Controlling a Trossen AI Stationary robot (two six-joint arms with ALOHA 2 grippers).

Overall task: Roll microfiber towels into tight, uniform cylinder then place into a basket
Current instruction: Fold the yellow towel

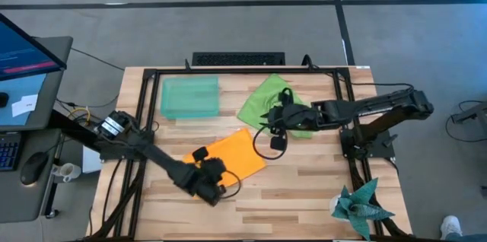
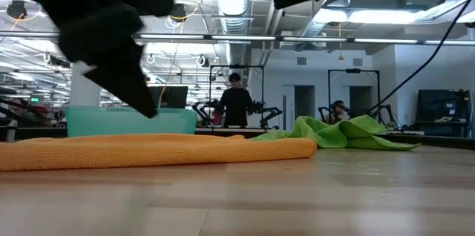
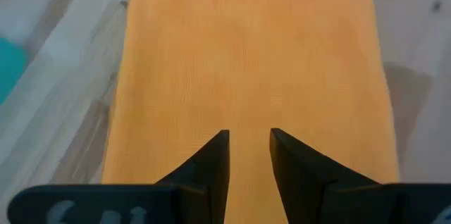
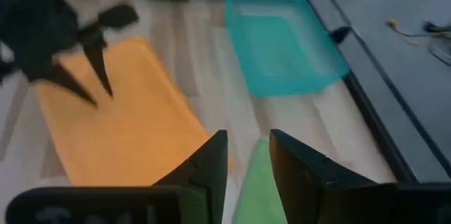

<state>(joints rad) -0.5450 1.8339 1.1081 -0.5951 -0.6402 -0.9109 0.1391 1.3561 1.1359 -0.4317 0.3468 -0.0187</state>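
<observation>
Beside the basket [image 1: 189, 97], the left gripper [image 3: 249, 155] hovers over the orange towel [image 1: 232, 155], jaws slightly apart, holding nothing. The right gripper [image 4: 247, 155], jaws narrowly parted and empty, is above the green towel [image 1: 272, 99].

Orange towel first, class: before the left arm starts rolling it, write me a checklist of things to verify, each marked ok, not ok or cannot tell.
1. Orange towel lies flat, unrolled: ok.
2. Left gripper is over the orange towel's near end, fingers apart with a narrow gap: ok.
3. Left gripper already pinching the towel's edge: cannot tell.
4. Basket is empty and apart from both towels: ok.
5. Green towel is flat and ready to roll: not ok, it lies crumpled.
6. Right gripper is clear of the orange towel, hovering at the green towel's edge: ok.
</observation>
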